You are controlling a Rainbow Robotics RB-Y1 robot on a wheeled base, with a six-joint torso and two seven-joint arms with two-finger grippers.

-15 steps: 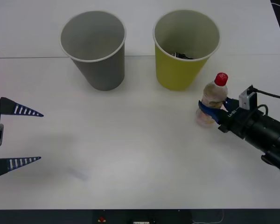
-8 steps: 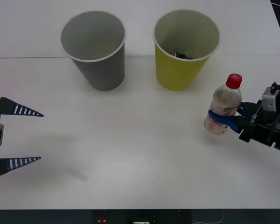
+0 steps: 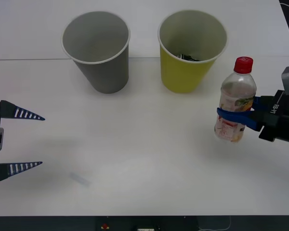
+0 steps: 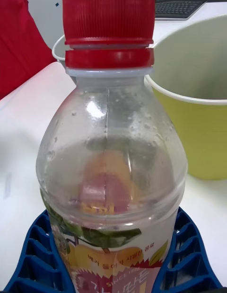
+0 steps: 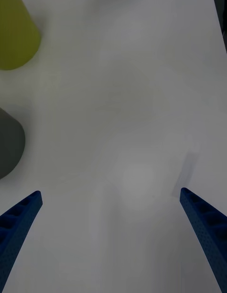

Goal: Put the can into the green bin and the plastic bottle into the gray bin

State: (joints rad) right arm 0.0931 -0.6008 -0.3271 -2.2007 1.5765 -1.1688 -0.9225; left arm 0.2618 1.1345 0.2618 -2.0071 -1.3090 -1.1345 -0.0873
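The clear plastic bottle (image 3: 236,101) with its red cap hangs upright above the table at the right, with my right gripper (image 3: 237,118) shut around its labelled body. In the right wrist view the plastic bottle (image 4: 111,170) sits between the blue fingers (image 4: 33,260), with the green bin (image 4: 194,118) close behind it. The green bin (image 3: 191,50) stands at the back, left of the bottle, with something dark at its bottom. The gray bin (image 3: 97,50) stands to its left. My left gripper (image 3: 19,142) rests open at the table's left edge.
A seam between two white table tops (image 3: 29,59) runs behind the bins. In the left wrist view the green bin (image 5: 14,32) and gray bin (image 5: 8,141) show at the edge. Bare white table (image 3: 135,154) lies in front of the bins.
My right gripper has lifted the bottle off the table and carried it to the right, away from the green bin. The left arm has not moved.
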